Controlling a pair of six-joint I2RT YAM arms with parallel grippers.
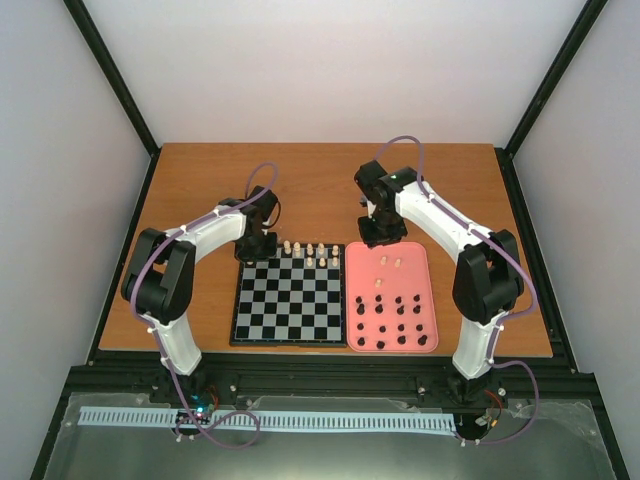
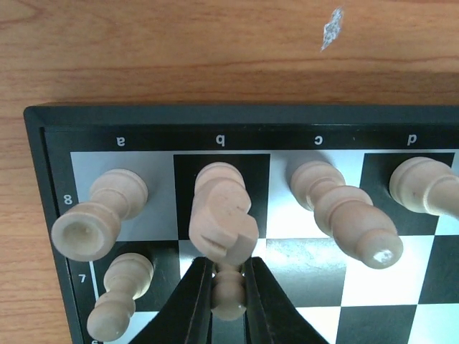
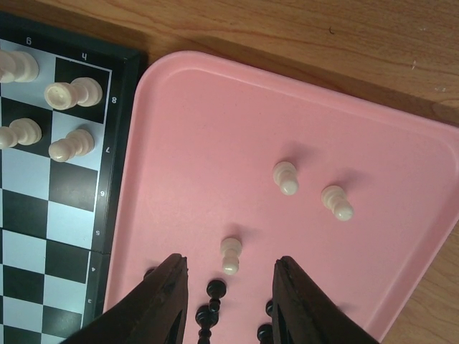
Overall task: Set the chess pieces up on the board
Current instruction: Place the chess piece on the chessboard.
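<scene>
The grey-and-black board (image 1: 288, 310) lies at centre, with cream pieces along its far rows. In the left wrist view a cream rook (image 2: 97, 218), knight (image 2: 224, 218) and bishop (image 2: 344, 211) stand on the back row, with a pawn (image 2: 122, 294) in front of the rook. My left gripper (image 2: 228, 266) is shut on a cream pawn (image 2: 229, 294) just in front of the knight. My right gripper (image 3: 229, 266) is open above the pink tray (image 3: 201, 129), with no pawn between its fingers. Three cream pawns (image 3: 286, 177) (image 3: 337, 202) stand on the tray.
Several black pieces (image 1: 400, 320) stand in the near half of the pink tray (image 1: 355, 290). The board's corner (image 3: 122, 64) lies left of the tray. Bare wooden table (image 1: 320, 180) lies beyond both.
</scene>
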